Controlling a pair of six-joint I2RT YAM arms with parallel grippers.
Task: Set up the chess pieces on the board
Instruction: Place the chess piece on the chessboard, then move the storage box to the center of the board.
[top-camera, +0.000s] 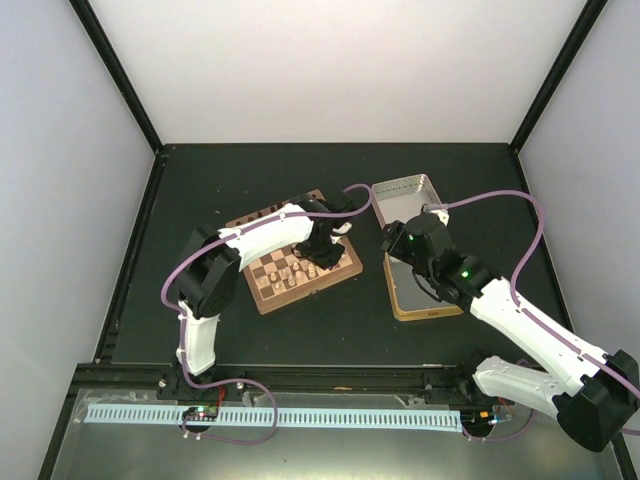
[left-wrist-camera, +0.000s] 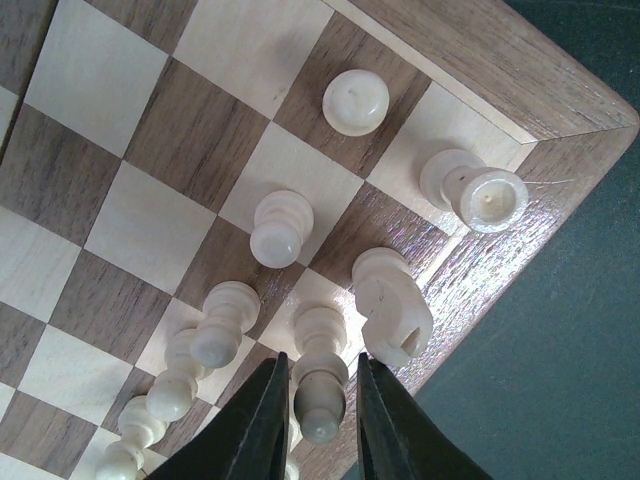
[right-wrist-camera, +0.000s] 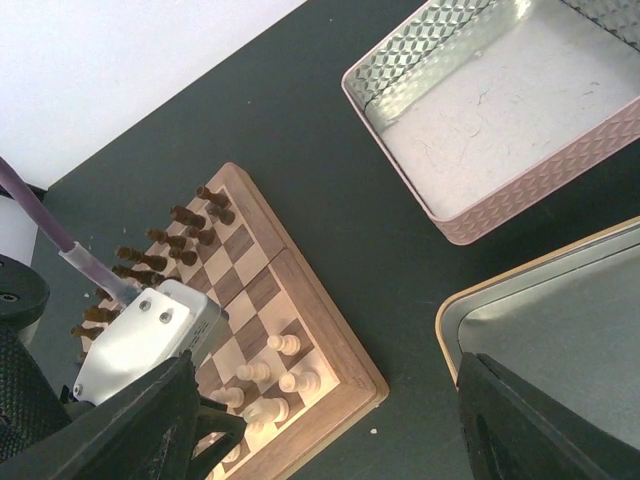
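The left arm (top-camera: 215, 275) rises from its base, folds at the elbow and reaches forward and to the right, its wrist tipped steeply down. The left pincer (left-wrist-camera: 320, 365) points downward; its two dark fingers (left-wrist-camera: 265, 420) stand narrowly apart, nearly parallel. The right arm (top-camera: 530, 330) stretches from its base at the near right corner, forward and leftward in a long low line, with the wrist raised. The right pincer (right-wrist-camera: 335, 430) is spread wide, its black fingers (right-wrist-camera: 130, 430) at opposite lower corners of the wrist view.
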